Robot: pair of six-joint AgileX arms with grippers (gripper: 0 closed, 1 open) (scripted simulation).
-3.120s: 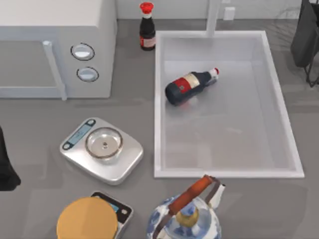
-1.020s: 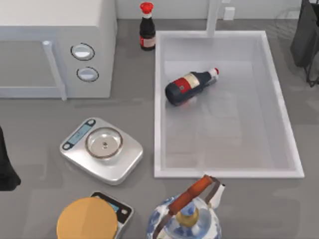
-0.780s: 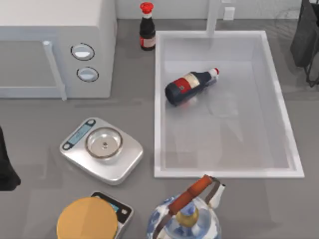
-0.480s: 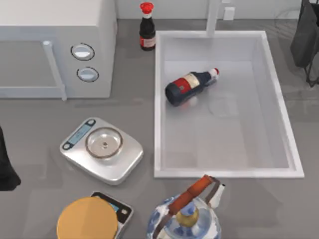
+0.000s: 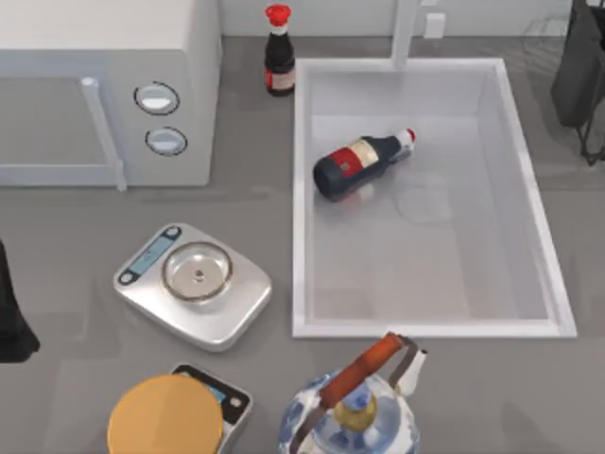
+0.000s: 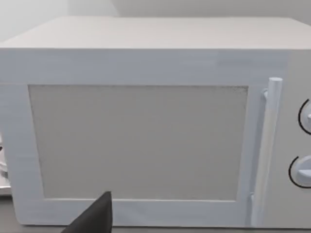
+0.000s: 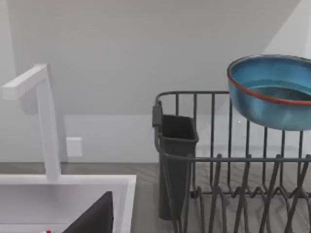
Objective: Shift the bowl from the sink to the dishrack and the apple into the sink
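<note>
The sink (image 5: 301, 199) takes up the 3 o'clock half of the table (image 5: 265, 203). A dark bottle (image 5: 357, 163) lies on its side in the basin's 10 o'clock part, its neck pointing toward 2 o'clock. A red-capped bottle (image 5: 278, 52) stands just outside the sink's 11 o'clock corner. The microwave (image 5: 104, 85) fills the table's 10 o'clock area. A scale (image 5: 194, 284) sits at 8 o'clock and a kettle (image 5: 352, 407) at 6 o'clock, just outside the sink's near rim.

The left arm (image 5: 13, 312) is parked at the 9 o'clock edge. Its end effector (image 6: 95, 216) faces the microwave door, and I cannot tell whether it is released or clenched. The right arm (image 5: 581, 76) is out of the top view. Its end effector (image 7: 95, 216) faces the rack and the faucet (image 7: 41, 116), and again I cannot tell its state.

In the right wrist view the bowl (image 7: 272, 92) is at the dishrack (image 7: 214, 160), up among the tops of its wires, beyond the rack's dark cup (image 7: 177, 145).
</note>
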